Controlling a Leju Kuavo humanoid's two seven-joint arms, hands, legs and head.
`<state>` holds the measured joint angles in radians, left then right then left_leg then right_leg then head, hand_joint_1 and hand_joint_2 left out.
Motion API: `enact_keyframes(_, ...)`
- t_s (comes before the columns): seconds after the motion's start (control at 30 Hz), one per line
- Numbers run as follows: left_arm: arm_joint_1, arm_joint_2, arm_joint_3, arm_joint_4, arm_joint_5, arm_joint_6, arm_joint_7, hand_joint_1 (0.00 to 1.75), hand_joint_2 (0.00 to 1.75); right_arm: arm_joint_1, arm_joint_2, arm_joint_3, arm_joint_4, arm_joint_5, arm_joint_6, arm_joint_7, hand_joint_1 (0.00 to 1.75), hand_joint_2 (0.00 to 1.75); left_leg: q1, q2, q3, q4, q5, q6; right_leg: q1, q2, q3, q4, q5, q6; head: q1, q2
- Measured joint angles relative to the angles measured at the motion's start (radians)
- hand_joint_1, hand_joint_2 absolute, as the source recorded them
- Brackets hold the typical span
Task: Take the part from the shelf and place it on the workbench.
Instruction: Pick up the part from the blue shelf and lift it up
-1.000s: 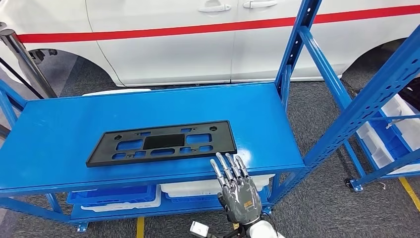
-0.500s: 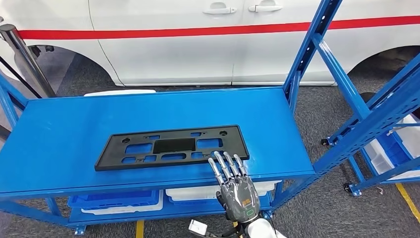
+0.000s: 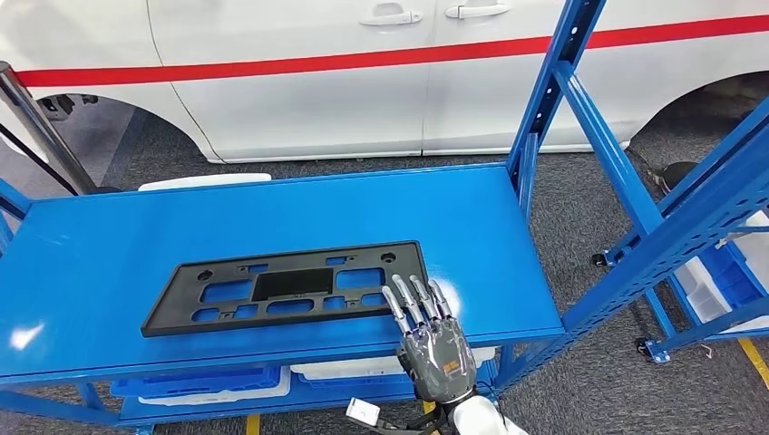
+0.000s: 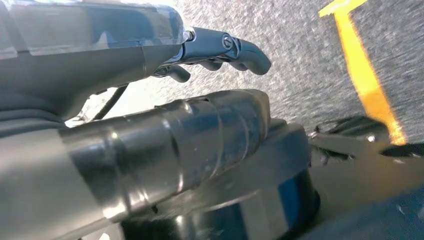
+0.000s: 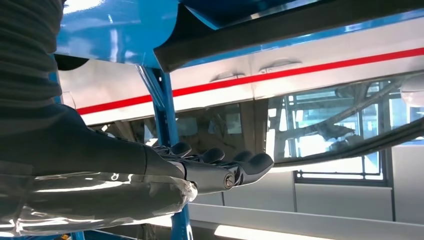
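The part, a flat black plastic plate (image 3: 290,285) with several cut-outs, lies on the blue top (image 3: 272,208) of the shelf. My right hand (image 3: 431,349) reaches in from the front edge with its back up and fingers (image 3: 415,301) straight and spread. The tips lie over the plate's near right corner; I cannot tell whether they touch it. In the right wrist view the fingers (image 5: 220,167) stretch out with nothing in them, close to the plate's dark edge (image 5: 280,30). My left hand (image 4: 220,47) hangs over the grey floor and holds nothing.
A blue upright post (image 3: 544,100) rises at the top's right end. A second blue rack (image 3: 707,208) stands further right. Behind the shelf is a white car (image 3: 317,82) with a red stripe. White bins (image 3: 345,370) and blue bins (image 3: 199,381) sit on the lower level.
The whole picture shifted as the camera moved. My right hand's fingertips, at the plate's near edge earlier, now lie farther over its near right corner.
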<state>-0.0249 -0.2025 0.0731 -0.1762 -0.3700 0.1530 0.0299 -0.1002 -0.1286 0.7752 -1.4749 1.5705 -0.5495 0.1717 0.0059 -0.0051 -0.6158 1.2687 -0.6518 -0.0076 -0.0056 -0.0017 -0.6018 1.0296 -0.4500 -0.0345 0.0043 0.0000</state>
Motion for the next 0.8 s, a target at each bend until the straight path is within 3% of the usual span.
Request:
enact_keyframes(0.03, 0.000, 0.000, 0.000, 0.000, 0.000, 0.000, 0.000, 0.00, 0.00, 0.000, 0.000, 0.000, 0.001, 0.000, 0.002, 0.000, 0.00, 1.75, 0.000, 0.000, -0.009, 0.002, 0.014, 0.001, 0.001, 0.001, 0.002, 0.001, -0.002, -0.001, 0.000, 0.000)
enact_keyframes(0.07, 0.000, 0.000, 0.000, 0.000, 0.000, 0.000, 0.000, 0.00, 0.00, 0.000, 0.000, 0.000, 0.002, 0.000, 0.004, 0.000, 0.00, 1.75, 0.000, 0.000, 0.000, -0.034, 0.048, 0.005, 0.002, 0.002, 0.006, 0.001, -0.005, -0.001, 0.000, 0.000)
enact_keyframes(0.13, 0.001, 0.000, 0.000, 0.000, 0.000, 0.000, 0.000, 0.00, 0.00, -0.001, 0.000, 0.000, 0.002, 0.000, 0.007, 0.000, 0.00, 1.75, -0.002, 0.000, 0.040, -0.155, 0.131, 0.016, 0.004, 0.004, 0.016, 0.002, -0.010, 0.002, 0.000, 0.000)
enact_keyframes(0.2, 0.001, 0.001, 0.000, 0.000, 0.000, 0.000, 0.000, 0.00, 0.00, -0.003, 0.000, 0.000, 0.003, 0.000, 0.009, 0.000, 0.00, 1.75, -0.008, 0.000, 0.064, -0.238, 0.164, 0.024, 0.005, 0.003, 0.017, 0.003, -0.012, 0.009, 0.000, 0.000)
enact_keyframes(0.3, 0.002, 0.000, 0.000, 0.000, 0.000, -0.001, -0.001, 0.00, 0.00, -0.005, 0.000, 0.000, 0.004, 0.000, 0.011, -0.001, 0.00, 1.75, -0.008, -0.001, 0.068, -0.260, 0.174, 0.038, 0.006, 0.002, 0.014, 0.002, -0.014, 0.024, -0.001, 0.000)
enact_keyframes(0.37, 0.002, -0.001, 0.001, 0.000, 0.000, -0.003, -0.003, 0.00, 0.00, -0.007, 0.000, 0.000, 0.005, 0.000, 0.012, -0.001, 0.00, 1.75, -0.002, -0.002, 0.076, -0.274, 0.177, 0.049, 0.005, 0.003, -0.002, 0.035, -0.032, 0.036, 0.000, 0.000)
enact_keyframes(0.47, 0.002, -0.001, 0.001, 0.000, 0.000, -0.005, -0.010, 0.00, 0.00, -0.008, 0.000, 0.000, 0.007, -0.002, 0.017, -0.001, 0.00, 1.75, -0.002, 0.003, 0.083, -0.276, 0.177, 0.058, -0.002, 0.003, -0.097, 0.210, -0.104, 0.051, 0.000, 0.000)
enact_keyframes(0.5, 0.002, -0.001, 0.001, 0.000, 0.000, -0.005, -0.010, 0.00, 0.00, -0.008, 0.000, 0.000, 0.009, -0.004, 0.020, -0.001, 0.00, 1.75, -0.002, 0.004, 0.084, -0.275, 0.178, 0.058, -0.005, 0.003, -0.124, 0.256, -0.115, 0.054, 0.000, 0.000)
enact_keyframes(0.53, 0.002, -0.001, 0.001, 0.000, 0.000, -0.005, -0.010, 0.00, 0.00, -0.008, 0.000, 0.000, 0.011, -0.006, 0.023, -0.001, 0.00, 1.75, -0.002, 0.003, 0.087, -0.274, 0.175, 0.057, -0.007, 0.002, -0.134, 0.269, -0.107, 0.057, 0.000, 0.000)
enact_keyframes(0.57, 0.002, -0.001, 0.001, 0.000, 0.000, -0.005, -0.009, 0.00, 0.00, -0.009, 0.000, 0.000, 0.013, -0.008, 0.025, -0.001, 0.00, 1.75, -0.001, 0.002, 0.090, -0.273, 0.172, 0.055, -0.009, 0.002, -0.124, 0.242, -0.080, 0.058, 0.000, 0.000)
enact_keyframes(0.63, 0.002, -0.001, 0.001, 0.000, 0.000, -0.005, -0.007, 0.00, 0.00, -0.011, 0.000, 0.000, 0.014, -0.010, 0.027, -0.001, 0.00, 1.75, -0.001, -0.001, 0.097, -0.270, 0.163, 0.048, -0.012, 0.002, -0.067, 0.120, -0.012, 0.056, 0.000, 0.000)
enact_keyframes(0.67, 0.002, -0.001, 0.001, 0.000, 0.000, -0.005, -0.006, 0.00, 0.00, -0.013, 0.000, 0.000, 0.014, -0.010, 0.027, -0.001, 0.00, 1.75, -0.003, -0.002, 0.098, -0.266, 0.157, 0.042, -0.011, 0.003, -0.041, 0.064, 0.007, 0.052, 0.000, 0.000)
enact_keyframes(0.7, 0.001, -0.001, 0.001, 0.000, 0.000, -0.005, -0.005, 0.00, 0.00, -0.015, 0.000, 0.000, 0.015, -0.010, 0.027, -0.001, 0.00, 1.75, -0.004, -0.002, 0.098, -0.263, 0.153, 0.037, -0.010, 0.003, -0.024, 0.029, 0.013, 0.048, 0.000, 0.000)
enact_keyframes(0.8, 0.000, -0.001, 0.002, 0.000, 0.000, -0.005, -0.003, 0.00, 0.00, -0.017, 0.000, 0.000, 0.016, -0.011, 0.027, -0.001, 0.00, 1.75, -0.005, -0.002, 0.097, -0.262, 0.146, 0.020, -0.006, 0.006, -0.017, 0.011, 0.006, 0.031, 0.000, 0.000)
